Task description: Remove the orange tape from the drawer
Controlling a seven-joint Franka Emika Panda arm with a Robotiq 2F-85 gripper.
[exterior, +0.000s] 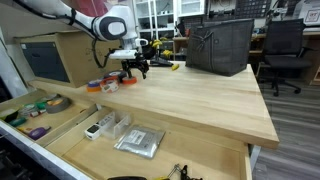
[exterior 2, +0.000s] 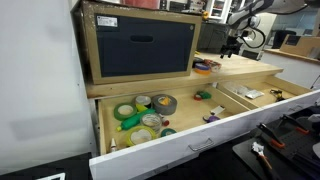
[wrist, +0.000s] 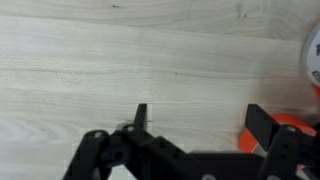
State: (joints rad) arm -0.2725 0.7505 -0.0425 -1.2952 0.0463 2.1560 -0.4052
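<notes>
Orange tape (exterior: 108,84): seen lying on the bench (exterior: 200,100), outside the drawer (exterior 2: 190,140), just beside the gripper (exterior: 131,68).
Gripper: held released, nothing grasped.
Done: removal is judged complete.
Left: only retreat, if anything.
</notes>
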